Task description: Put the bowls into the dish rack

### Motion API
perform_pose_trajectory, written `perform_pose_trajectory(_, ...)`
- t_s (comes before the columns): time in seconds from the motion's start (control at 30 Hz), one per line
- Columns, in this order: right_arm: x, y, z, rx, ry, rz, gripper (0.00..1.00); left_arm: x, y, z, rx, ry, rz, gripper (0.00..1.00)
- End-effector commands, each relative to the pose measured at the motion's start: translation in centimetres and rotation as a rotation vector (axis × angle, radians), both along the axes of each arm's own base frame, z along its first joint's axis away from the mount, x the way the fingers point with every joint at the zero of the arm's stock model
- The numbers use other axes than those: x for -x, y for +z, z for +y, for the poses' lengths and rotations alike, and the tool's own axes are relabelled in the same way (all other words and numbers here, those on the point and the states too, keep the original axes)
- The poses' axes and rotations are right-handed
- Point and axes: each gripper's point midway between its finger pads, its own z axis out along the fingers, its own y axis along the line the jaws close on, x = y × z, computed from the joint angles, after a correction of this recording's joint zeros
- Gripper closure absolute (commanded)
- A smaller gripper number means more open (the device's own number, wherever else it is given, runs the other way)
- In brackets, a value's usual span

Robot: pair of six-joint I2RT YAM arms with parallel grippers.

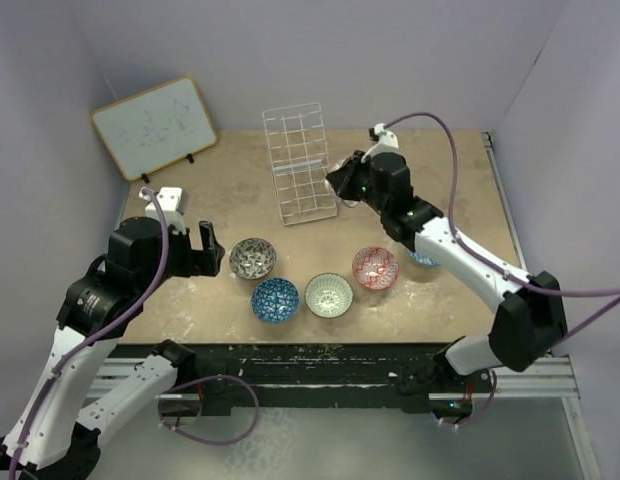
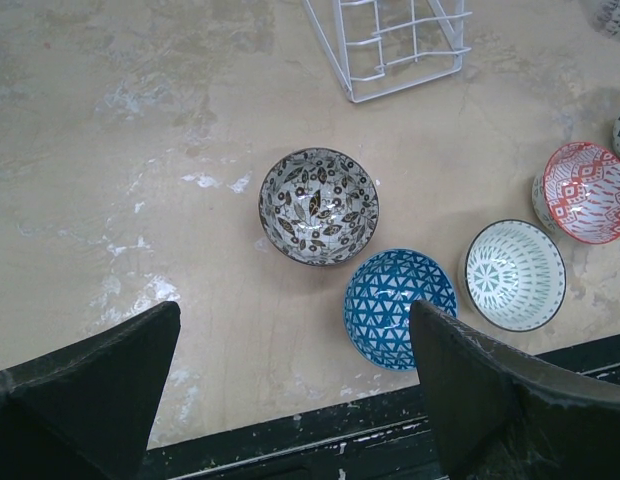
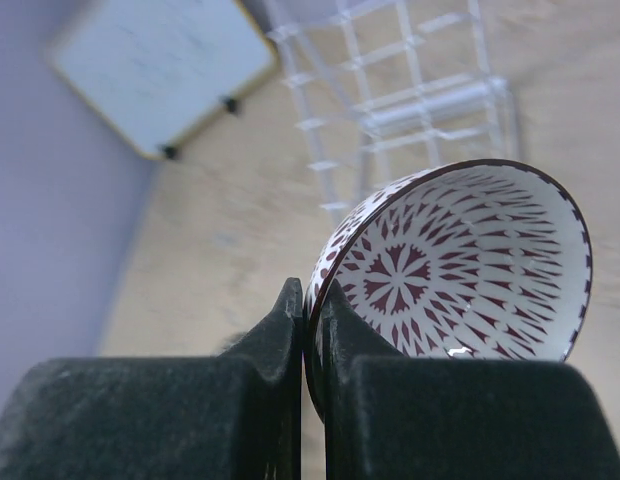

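Observation:
My right gripper [image 3: 312, 300] is shut on the rim of a white bowl with a dark red pattern [image 3: 460, 270], held tilted in the air just right of the white wire dish rack [image 1: 298, 165]. The rack also shows in the right wrist view [image 3: 410, 90]. On the table lie a grey-silver bowl [image 1: 253, 258], a dark blue bowl [image 1: 275, 300], a pale green-white bowl [image 1: 329, 294], a red-pink bowl [image 1: 375, 267] and a light blue bowl [image 1: 423, 259], partly hidden by the right arm. My left gripper [image 1: 205, 250] is open and empty, left of the grey-silver bowl [image 2: 318, 205].
A wood-framed whiteboard [image 1: 155, 125] leans at the back left. Walls close in the table on the left, back and right. The black front edge of the table [image 1: 320, 352] runs just below the row of bowls.

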Motion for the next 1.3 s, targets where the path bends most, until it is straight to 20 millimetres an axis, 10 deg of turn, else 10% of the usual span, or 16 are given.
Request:
perform_pose_trajectory(0.0, 1.1, 10.2, 2.1, -0.488, 0.05, -0.267, 1.0, -0.4, 2.0, 0.0, 0.002, -0.013, -0.055, 0.01)
perform_pose_trajectory(0.57, 0.7, 10.4, 2.4, -1.09, -0.094, -0.463, 1.0, -0.1, 2.7, -0.1, 0.007, -0.03, -0.07, 0.01)
perform_pose_trajectory(1.27, -2.0, 1.7, 5.3, -0.974, -0.299, -0.224, 1.0, 1.1, 2.5, 0.2, 0.012, -0.042, -0.072, 0.01)
